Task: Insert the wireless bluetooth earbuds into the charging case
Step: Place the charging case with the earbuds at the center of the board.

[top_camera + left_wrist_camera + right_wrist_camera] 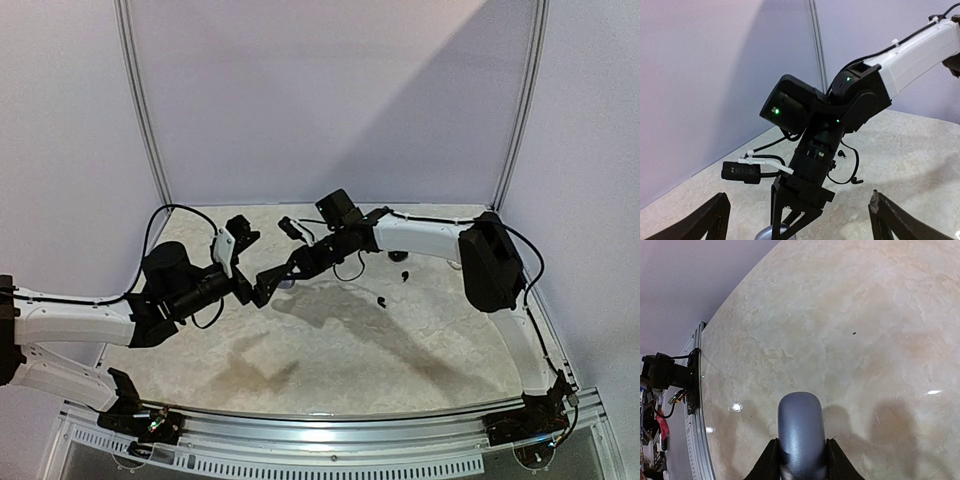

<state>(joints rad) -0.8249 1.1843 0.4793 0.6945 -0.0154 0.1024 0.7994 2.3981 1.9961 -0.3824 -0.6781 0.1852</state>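
The right jaws are narrowed on the case, a smooth bluish-silver shell pinched by its sides over the bench; whether its lid is up cannot be told. The left jaws stand wide, holding nothing, close in front of it. Small dark bits on the bench further right, likely the earbuds, lie well apart from both. They look light, hard and slick, apt to skitter, so pinch one across its bulb. Bare bench surrounds them and the front rail is far off, but the left arm and right arm crowd each other mid-bench.
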